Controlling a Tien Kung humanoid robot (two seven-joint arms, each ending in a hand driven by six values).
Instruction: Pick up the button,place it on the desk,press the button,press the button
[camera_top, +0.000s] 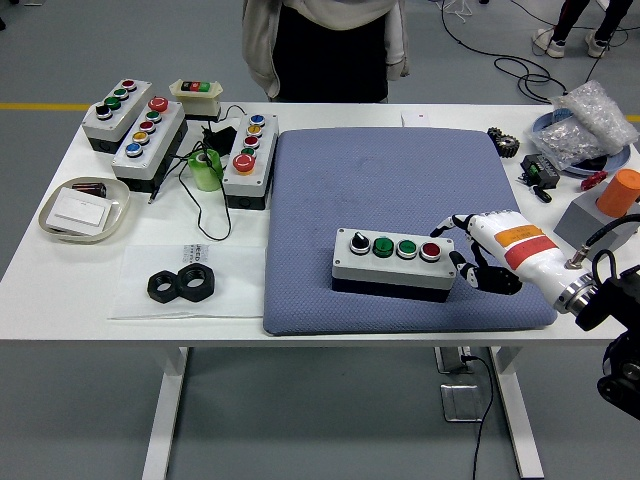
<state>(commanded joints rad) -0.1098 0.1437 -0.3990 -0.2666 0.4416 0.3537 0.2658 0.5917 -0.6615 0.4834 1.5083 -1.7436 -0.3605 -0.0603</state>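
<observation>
Grey four-button control box (393, 264) on blue pad (400, 180), lower centre: rigid, probably fairly light; grip short ends. Right robot hand (478, 250) beside box's right end, fingers partly curled, empty.

1. The button box (393, 263) lies on the mat (400, 190), toward its near edge.
2. The right hand (478, 250) is just beside its right end.
3. Two nuts (182, 284) lie near the table's (330, 325) near-left edge.
4. A tray (84, 209) sits at the left edge.

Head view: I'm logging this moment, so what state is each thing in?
Button box: flat on the blue mat, untouched.
Right hand: fingers partly curled, beside the box's right end.
Two black nuts: lying side by side, touching.
Tray: holds a white card.
</observation>
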